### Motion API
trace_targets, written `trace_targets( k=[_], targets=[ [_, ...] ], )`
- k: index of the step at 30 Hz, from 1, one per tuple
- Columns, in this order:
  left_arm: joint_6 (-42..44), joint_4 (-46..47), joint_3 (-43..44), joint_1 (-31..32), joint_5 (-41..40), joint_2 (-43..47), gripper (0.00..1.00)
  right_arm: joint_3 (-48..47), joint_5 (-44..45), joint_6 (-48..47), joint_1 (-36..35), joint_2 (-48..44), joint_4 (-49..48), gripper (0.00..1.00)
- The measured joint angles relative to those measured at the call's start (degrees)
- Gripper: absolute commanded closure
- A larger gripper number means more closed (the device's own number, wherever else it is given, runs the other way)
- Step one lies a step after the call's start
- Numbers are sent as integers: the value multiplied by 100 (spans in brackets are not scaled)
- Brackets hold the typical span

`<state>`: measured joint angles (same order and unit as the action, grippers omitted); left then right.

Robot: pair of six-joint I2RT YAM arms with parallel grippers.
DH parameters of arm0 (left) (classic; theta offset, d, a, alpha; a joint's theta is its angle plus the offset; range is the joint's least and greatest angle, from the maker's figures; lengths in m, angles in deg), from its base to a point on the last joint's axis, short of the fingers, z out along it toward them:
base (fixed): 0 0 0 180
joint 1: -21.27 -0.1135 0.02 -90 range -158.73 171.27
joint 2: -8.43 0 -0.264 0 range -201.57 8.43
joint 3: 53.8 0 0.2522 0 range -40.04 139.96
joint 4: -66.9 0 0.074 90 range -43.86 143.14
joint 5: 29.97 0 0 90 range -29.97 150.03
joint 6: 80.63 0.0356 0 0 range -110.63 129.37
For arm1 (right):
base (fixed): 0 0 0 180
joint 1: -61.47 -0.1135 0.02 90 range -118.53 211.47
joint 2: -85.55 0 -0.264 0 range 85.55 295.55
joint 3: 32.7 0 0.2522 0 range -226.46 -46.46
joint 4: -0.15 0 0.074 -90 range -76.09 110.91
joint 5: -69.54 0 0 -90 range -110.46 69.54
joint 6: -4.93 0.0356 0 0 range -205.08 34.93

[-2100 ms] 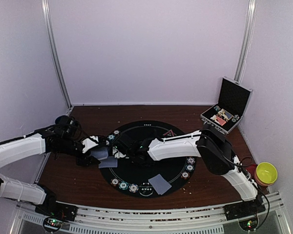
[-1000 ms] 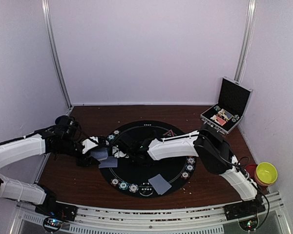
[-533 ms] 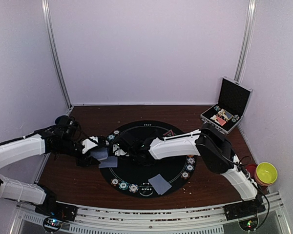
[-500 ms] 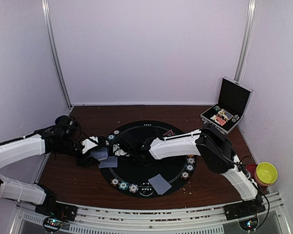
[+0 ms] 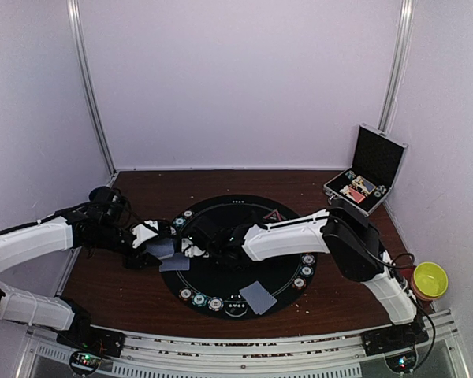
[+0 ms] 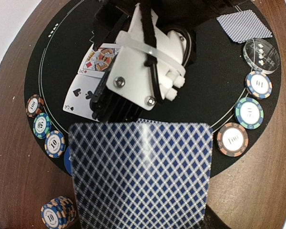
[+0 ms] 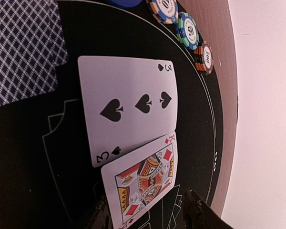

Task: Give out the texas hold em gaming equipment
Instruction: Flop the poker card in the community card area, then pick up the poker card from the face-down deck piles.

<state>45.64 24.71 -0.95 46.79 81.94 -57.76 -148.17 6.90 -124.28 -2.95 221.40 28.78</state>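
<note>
Right gripper [image 7: 145,202]: fingers spread, nothing between them, poised just over the king of diamonds [image 7: 143,183]. The king lies face up on the black round mat [image 5: 221,279], one edge meeting the three of spades [image 7: 128,107], also face up. Left gripper [image 5: 151,242]: clamped on face-down cards [image 6: 140,176] with blue diamond-pattern backs, close beside the right gripper at the mat's left side. Striped chips [image 6: 250,112] sit along the mat's rim. A lone face-down card [image 5: 258,297] lies at the near rim. Open case [image 5: 370,177] stands at the back right.

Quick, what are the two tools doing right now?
Left tool: closed, holding blue-backed cards.
Right tool: open, holding nothing.
</note>
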Motion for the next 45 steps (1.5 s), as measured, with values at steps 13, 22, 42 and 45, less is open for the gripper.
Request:
trace_targets(
  k=[13, 22, 42, 45],
  targets=[
    [0, 0, 0, 0, 2, 0, 47, 629, -59, 407, -85, -595, 273, 29],
    [0, 0, 0, 0, 7, 9, 47, 1805, -203, 1449, -4, -2240, 24, 11],
    [2, -2, 0, 0, 20, 31, 47, 2140, -4483, 6719, 544, -2015, -2640, 16],
    [2, 0, 0, 0, 20, 31, 47, 2098, -4833, 7224, 527, -1674, -2916, 17]
  ],
)
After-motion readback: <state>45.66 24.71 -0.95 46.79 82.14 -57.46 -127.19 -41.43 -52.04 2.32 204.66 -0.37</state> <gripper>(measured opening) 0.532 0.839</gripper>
